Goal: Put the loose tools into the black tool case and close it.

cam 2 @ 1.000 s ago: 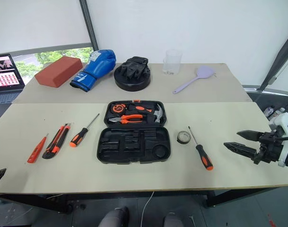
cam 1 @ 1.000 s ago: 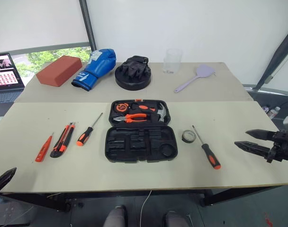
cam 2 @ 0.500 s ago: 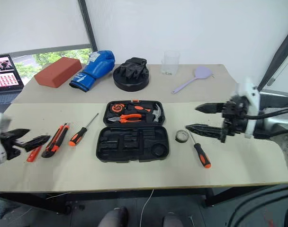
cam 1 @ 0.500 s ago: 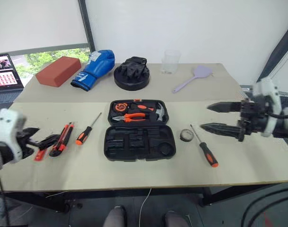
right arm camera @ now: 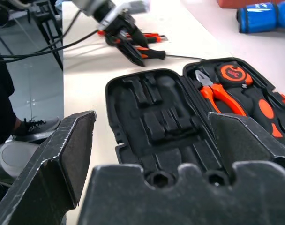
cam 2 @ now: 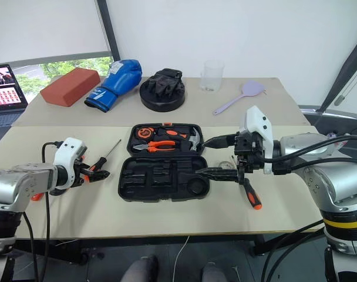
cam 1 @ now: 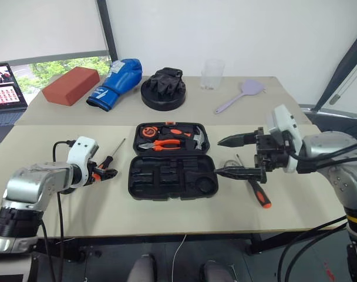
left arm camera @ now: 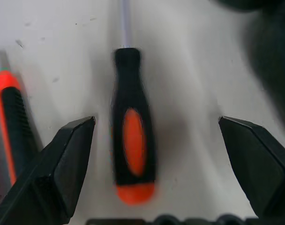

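Note:
The black tool case (cam 1: 172, 176) lies open mid-table, with pliers, a tape measure and a hammer in its far half and empty recesses in its near half. My left gripper (left arm camera: 155, 120) is open, low over the table, with the handle of an orange-and-black screwdriver (left arm camera: 132, 145) between its fingers, untouched. The utility knife (left arm camera: 13, 131) lies just beside it. My right gripper (cam 1: 228, 157) hangs open over the case's right edge, pointing left. The tape roll (cam 1: 233, 164) is partly hidden behind it. A second screwdriver (cam 1: 258, 192) lies just right of the case.
Along the back of the table stand a red brick (cam 1: 71, 86), a blue boxing glove (cam 1: 115, 83), a round black disc with gloves (cam 1: 165, 90), a clear cup (cam 1: 213, 74) and a lilac spatula (cam 1: 242, 95). A laptop (cam 1: 5, 87) sits at the far left.
My left gripper came in from the table's left edge to the left screwdriver's handle. My right gripper swung left from the right edge to the case's right side. Both stayed open.

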You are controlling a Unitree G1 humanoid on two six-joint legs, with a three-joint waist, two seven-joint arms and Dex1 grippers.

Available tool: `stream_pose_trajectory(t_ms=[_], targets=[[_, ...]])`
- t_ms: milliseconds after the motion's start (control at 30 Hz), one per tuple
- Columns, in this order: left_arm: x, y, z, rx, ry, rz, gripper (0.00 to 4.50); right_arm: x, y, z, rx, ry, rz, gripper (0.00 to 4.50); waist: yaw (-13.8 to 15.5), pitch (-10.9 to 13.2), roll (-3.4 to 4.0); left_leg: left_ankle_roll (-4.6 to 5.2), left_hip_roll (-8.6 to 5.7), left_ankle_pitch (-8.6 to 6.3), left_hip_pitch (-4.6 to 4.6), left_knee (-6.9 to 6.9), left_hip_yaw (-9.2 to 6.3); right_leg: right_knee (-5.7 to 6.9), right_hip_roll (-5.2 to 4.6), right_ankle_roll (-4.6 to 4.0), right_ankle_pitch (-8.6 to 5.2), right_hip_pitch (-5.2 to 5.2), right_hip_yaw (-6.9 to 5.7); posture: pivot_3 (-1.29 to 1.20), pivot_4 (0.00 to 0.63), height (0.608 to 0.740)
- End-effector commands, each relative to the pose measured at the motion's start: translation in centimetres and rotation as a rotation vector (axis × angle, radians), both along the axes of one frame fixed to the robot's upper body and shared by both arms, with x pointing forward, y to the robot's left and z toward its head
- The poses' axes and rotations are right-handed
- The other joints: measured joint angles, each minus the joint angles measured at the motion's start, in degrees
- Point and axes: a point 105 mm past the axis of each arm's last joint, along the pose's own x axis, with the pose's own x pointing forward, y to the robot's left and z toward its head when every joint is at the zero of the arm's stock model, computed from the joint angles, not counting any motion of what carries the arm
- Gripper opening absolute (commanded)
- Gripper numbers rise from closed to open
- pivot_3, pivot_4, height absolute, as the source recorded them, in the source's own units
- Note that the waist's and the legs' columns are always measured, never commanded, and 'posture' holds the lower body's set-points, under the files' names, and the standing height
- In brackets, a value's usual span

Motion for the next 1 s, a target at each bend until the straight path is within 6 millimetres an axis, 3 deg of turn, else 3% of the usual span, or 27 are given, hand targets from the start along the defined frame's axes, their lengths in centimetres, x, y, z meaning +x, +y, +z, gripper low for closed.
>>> stream_pose_trajectory(t_ms=[33, 67, 167, 233, 333, 433, 500, 567, 633, 733, 800, 867, 1000], targets=[[1.1, 0.3, -0.5, -0.010, 0.003, 0.031, 3.97, -0.1, -0.1, 0.6, -0.001, -0.065, 0.005, 4.50, 0.3, 0.0, 0.00, 0.00, 0.00, 0.00, 0.00, 0.01, 0.00, 0.01, 0.00, 0.01, 0.01, -0.01, 0.00, 0.00, 0.150, 0.735], [1.1, 0.4, -0.9, -0.010, 0.015, 0.033, 3.83, 0.0, -0.2, 0.5, -0.004, -0.070, 0.000, 4.50, 0.4, 0.0, 0.00, -0.01, 0.00, 0.01, 0.00, 0.02, 0.00, 0.01, 0.00, 0.02, 0.02, 0.00, -0.01, 0.00, 0.150, 0.735], [1.2, 0.4, -1.6, -0.036, 0.036, 0.031, 2.50, 0.2, -0.3, 0.4, -0.006, -0.082, -0.013, 4.50, 0.6, 0.0, 0.02, -0.05, 0.00, 0.03, 0.08, 0.04, 0.00, 0.04, 0.00, 0.04, 0.05, 0.06, -0.01, 0.00, 0.150, 0.735], [1.4, 0.4, -1.6, -0.055, 0.033, 0.034, 1.85, 0.4, -0.4, 0.4, -0.007, -0.090, -0.025, 4.50, 0.7, 0.0, 0.02, -0.08, 0.00, 0.04, 0.14, 0.04, 0.00, 0.04, 0.00, 0.05, 0.07, 0.10, -0.01, 0.00, 0.150, 0.735], [2.0, 1.0, 0.5, -0.067, -0.055, 0.016, 0.89, 0.5, -0.8, 0.3, -0.011, -0.097, -0.050, 4.50, 0.9, 0.0, 0.02, -0.11, 0.00, 0.06, 0.15, 0.06, 0.00, 0.02, 0.00, 0.07, 0.10, 0.12, 0.00, 0.00, 0.150, 0.735], [3.0, 0.1, 6.5, -0.112, -0.283, -0.123, 0.88, 0.4, -1.4, 0.0, -0.021, -0.076, -0.073, 4.50, 1.2, 0.0, -0.08, -0.12, 0.00, 0.07, 0.11, 0.06, 0.00, 0.02, 0.00, 0.04, 0.12, 0.09, 0.00, 0.00, 0.150, 0.735], [2.1, -2.3, 9.7, -0.070, -0.402, -0.366, 0.88, 0.2, -1.8, -0.3, -0.025, -0.046, -0.085, 4.50, 1.3, 0.1, -0.21, -0.16, 0.01, 0.10, -0.09, 0.06, -0.02, 0.04, 0.00, 0.02, 0.14, -0.10, -0.05, 0.00, 0.150, 0.735], [0.6, -4.7, 10.6, 0.016, -0.425, -0.629, 0.88, 0.2, -2.2, -0.5, -0.026, -0.025, -0.103, 4.50, 1.2, 0.2, -0.32, -0.36, 0.01, 0.23, -0.31, 0.05, -0.03, 0.01, 0.00, 0.00, 0.18, -0.26, -0.06, 0.00, 0.150, 0.735], [-0.5, -7.4, 10.8, 0.066, -0.382, -0.862, 0.88, 0.2, -2.5, -0.8, -0.039, -0.024, -0.127, 4.50, 1.3, 0.2, -0.31, -0.36, -0.01, 0.23, -0.33, 0.02, 0.00, -0.12, -0.03, 0.01, 0.18, -0.20, -0.04, 0.00, 0.150, 0.735], [0.1, -10.1, 9.8, 0.152, -0.337, -1.029, 0.88, 0.7, -2.9, -1.1, -0.058, -0.048, -0.179, 4.50, 1.6, 0.2, -0.27, -0.36, -0.02, 0.23, -0.29, 0.01, 0.00, -0.07, -0.03, 0.03, 0.16, -0.17, -0.09, 0.00, 0.150, 0.735], [0.3, -11.0, 9.0, 0.207, -0.317, -1.105, 0.88, 0.8, -3.0, -1.2, -0.057, -0.051, -0.199, 4.50, 1.5, 0.2, -0.27, -0.35, -0.01, 0.24, -0.27, 0.07, 0.00, -0.02, -0.02, 0.05, 0.16, -0.15, -0.08, 0.00, 0.150, 0.735], [1.5, -12.0, 7.0, 0.326, -0.258, -1.177, 0.88, 0.9, -3.0, -1.2, -0.049, -0.057, -0.223, 4.50, 1.1, 0.2, -0.28, -0.34, -0.01, 0.24, -0.27, 0.12, 0.00, -0.02, -0.02, 0.06, 0.17, -0.15, -0.05, 0.00, 0.150, 0.735], [3.4, -12.5, 5.1, 0.429, -0.200, -1.216, 0.88, 1.0, -3.2, -1.5, -0.042, -0.072, -0.267, 4.50, 0.9, 0.2, -0.32, -0.30, -0.01, 0.27, -0.29, 0.18, -0.01, 0.04, 0.02, 0.09, 0.19, -0.16, -0.03, 0.00, 0.150, 0.735]])
